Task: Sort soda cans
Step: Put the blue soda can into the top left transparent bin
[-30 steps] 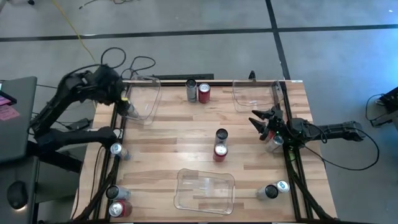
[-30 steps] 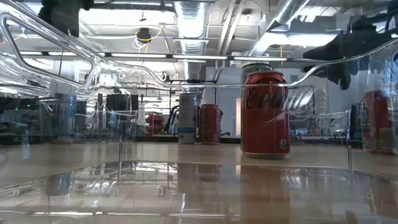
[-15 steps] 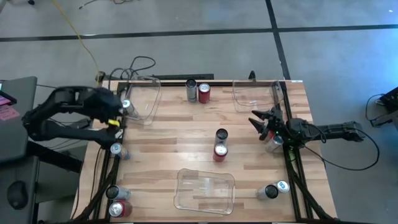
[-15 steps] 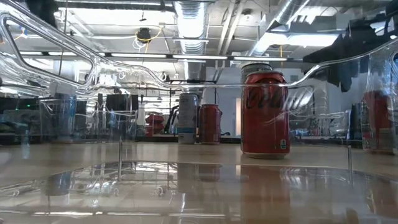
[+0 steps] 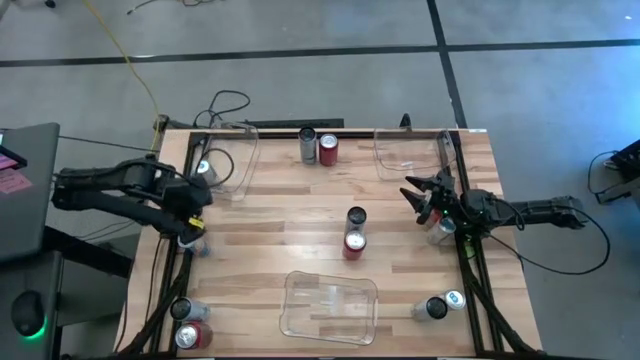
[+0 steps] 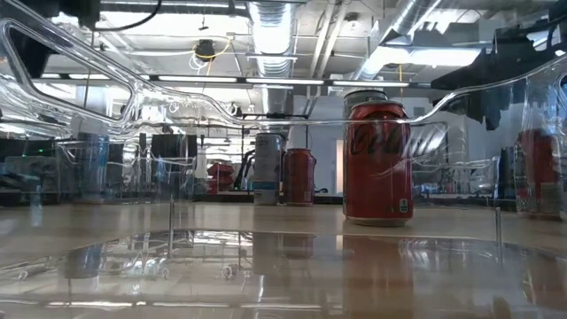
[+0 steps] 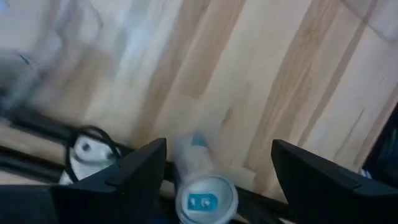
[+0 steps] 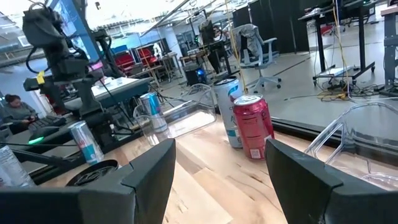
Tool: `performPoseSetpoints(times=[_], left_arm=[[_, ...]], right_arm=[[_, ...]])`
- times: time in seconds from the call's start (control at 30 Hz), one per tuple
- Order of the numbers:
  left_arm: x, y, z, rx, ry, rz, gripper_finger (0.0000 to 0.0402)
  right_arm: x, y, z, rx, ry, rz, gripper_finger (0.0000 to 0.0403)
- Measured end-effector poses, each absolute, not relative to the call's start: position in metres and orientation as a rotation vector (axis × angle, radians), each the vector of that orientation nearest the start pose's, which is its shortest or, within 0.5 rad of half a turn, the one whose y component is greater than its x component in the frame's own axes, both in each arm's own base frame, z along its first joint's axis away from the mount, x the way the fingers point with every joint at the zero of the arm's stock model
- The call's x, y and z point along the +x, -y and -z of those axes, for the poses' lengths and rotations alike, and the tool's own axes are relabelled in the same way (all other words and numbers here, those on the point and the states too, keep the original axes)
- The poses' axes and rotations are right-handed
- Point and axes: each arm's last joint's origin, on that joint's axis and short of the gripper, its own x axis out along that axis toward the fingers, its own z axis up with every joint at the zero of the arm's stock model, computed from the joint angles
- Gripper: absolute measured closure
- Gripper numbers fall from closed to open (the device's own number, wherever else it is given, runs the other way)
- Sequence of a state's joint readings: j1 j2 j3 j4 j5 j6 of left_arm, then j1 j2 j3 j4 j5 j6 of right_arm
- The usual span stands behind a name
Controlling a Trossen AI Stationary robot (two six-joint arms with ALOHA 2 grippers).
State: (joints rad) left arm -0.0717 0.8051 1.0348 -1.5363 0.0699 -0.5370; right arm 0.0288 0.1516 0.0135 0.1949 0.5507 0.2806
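Note:
My left gripper (image 5: 190,215) hangs open, pointing down, over a silver-blue soda can (image 7: 204,186) that stands at the table's left edge (image 5: 190,240); its fingers stand on either side above the can's top. Another can (image 5: 203,168) stands in the far-left clear bin (image 5: 232,160). A dark can (image 5: 356,217) and a red can (image 5: 353,243) stand mid-table. A silver can (image 5: 307,143) and a red one (image 5: 328,148) stand at the far edge. My right gripper (image 5: 425,195) waits open and level at the right side, above a can (image 5: 441,229).
A clear bin (image 5: 410,150) stands at the far right and another (image 5: 328,305) at the near middle. Two cans (image 5: 443,304) stand near right and two (image 5: 188,325) at the near-left corner. Bare wood lies between the bins.
My left gripper has swung from over the far-left bin toward the table's near edge and come down, turning as it went; it now hangs over the silver-blue can at the left edge. The can in that bin stays where it was.

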Motion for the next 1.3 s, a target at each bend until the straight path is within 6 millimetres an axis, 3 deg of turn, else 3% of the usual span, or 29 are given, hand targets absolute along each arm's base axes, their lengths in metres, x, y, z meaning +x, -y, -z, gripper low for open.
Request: performPoseSetpoints(times=[0.2, 0.6, 1.03, 1.3], left_arm=[[0.081, 0.017, -0.295, -0.465, -1.436, -0.213, 0.0117], [0.081, 0.025, -0.277, -0.237, -1.508, -0.133, 0.0117], [0.078, 0.033, -0.276, -0.242, -1.555, -0.008, 0.0117], [0.077, 0.035, -0.268, -0.243, -1.563, -0.112, 0.0117]], right_arm=[[0.103, 0.012, -0.173, 0.279, 0.116, 0.512, 0.0132], [0.103, 0.012, -0.175, 0.249, 0.119, 0.512, 0.0132], [0.103, 0.012, -0.174, 0.246, 0.116, 0.512, 0.0132], [0.103, 0.012, -0.173, 0.242, 0.105, 0.514, 0.0132]])
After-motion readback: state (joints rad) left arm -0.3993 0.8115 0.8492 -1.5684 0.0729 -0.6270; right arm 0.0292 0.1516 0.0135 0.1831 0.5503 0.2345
